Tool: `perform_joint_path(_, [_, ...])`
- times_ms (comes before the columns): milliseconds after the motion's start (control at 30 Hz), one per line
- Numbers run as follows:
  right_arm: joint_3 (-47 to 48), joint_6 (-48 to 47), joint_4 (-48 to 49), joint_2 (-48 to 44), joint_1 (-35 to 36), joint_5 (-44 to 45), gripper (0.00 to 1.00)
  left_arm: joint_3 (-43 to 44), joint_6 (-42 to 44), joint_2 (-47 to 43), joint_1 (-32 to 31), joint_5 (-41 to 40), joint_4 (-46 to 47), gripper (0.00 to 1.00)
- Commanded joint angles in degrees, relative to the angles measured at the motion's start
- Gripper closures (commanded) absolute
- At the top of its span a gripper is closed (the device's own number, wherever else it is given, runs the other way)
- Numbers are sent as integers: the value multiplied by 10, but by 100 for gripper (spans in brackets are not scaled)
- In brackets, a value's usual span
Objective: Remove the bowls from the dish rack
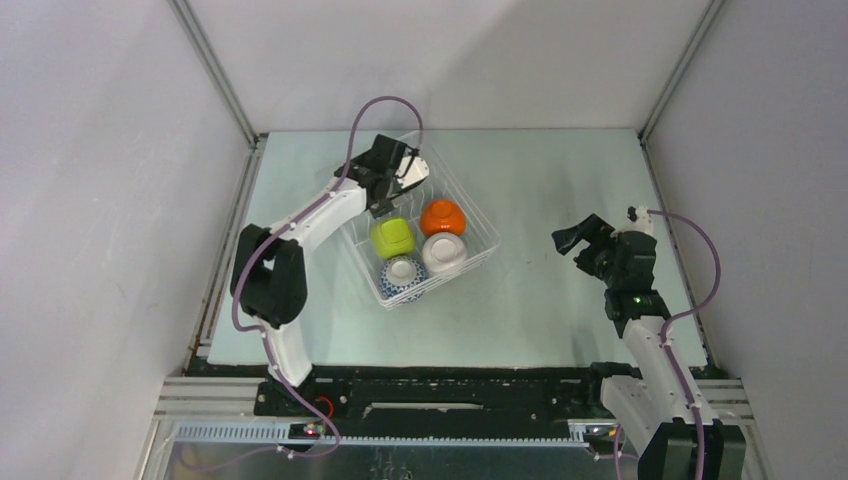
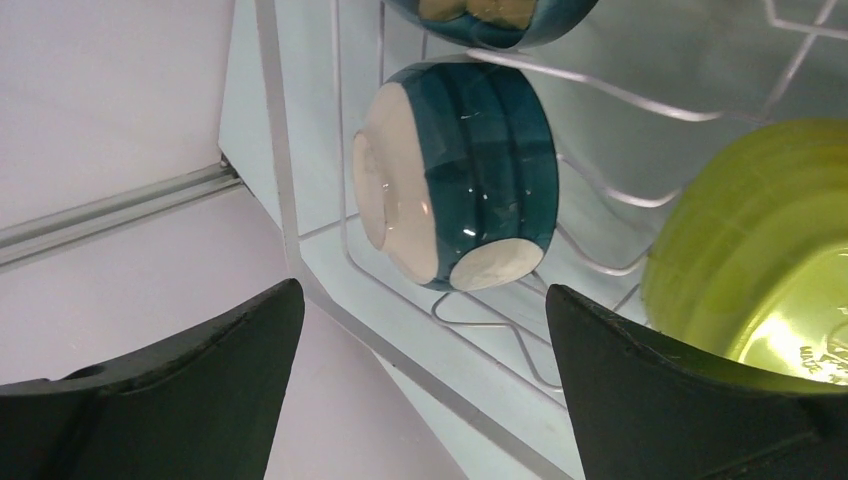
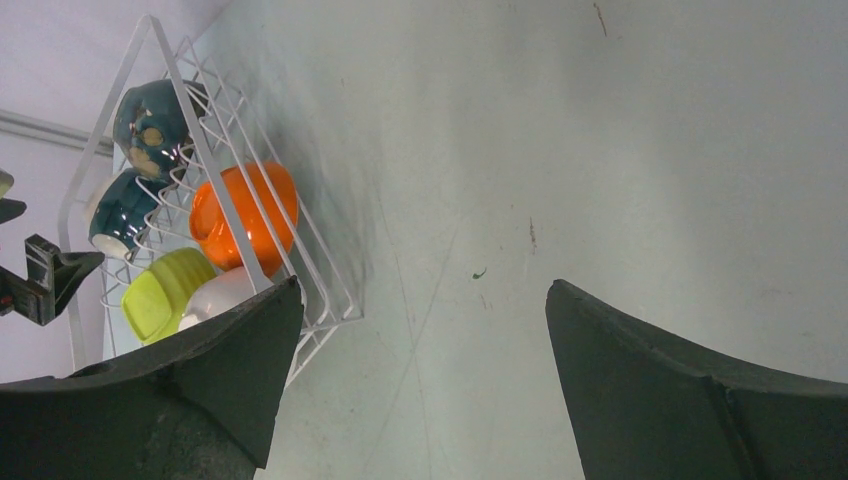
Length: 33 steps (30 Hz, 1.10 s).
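The white wire dish rack [image 1: 470, 195] sits skewed at the table's middle left. In it lie the orange bowl [image 1: 442, 216], lime green bowl [image 1: 392, 237], white bowl [image 1: 444, 254] and blue-and-white patterned bowl [image 1: 402, 277]. My left gripper [image 1: 398, 178] hangs open over the rack's far left corner. Its wrist view shows the teal-and-white bowl [image 2: 460, 180] on its side just ahead of the open left gripper [image 2: 425, 320], apart from both fingers, with a dark blue-green bowl [image 2: 490, 15] beyond and the lime green bowl [image 2: 760, 240] at right. My right gripper [image 1: 580, 240] stands open over bare table, right of the rack.
The pale green table [image 1: 560, 180] is walled on three sides, with metal rails along the left edge [image 1: 235, 220] and a black bar at the near edge [image 1: 450, 385]. In the right wrist view the rack [image 3: 215, 170] lies left of the right gripper [image 3: 425, 320].
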Motion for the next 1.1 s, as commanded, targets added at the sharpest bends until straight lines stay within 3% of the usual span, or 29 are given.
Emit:
perform_joint_path(0, [-2,-8,17,6,-2,-9,0,31,14,4,15,17,2,0])
perform_joint_path(400, [-2,-8,17,5,-2,-9,0,36,13,40,18,36,-12,0])
perform_joint_path(900, [-2,-6,17,3,-2,-14,0,22,30,71,19,-66,51,0])
perform_joint_path(1067, [-2,-7,17,2,-2,-14,0,20,24,55,22,-57,67,5])
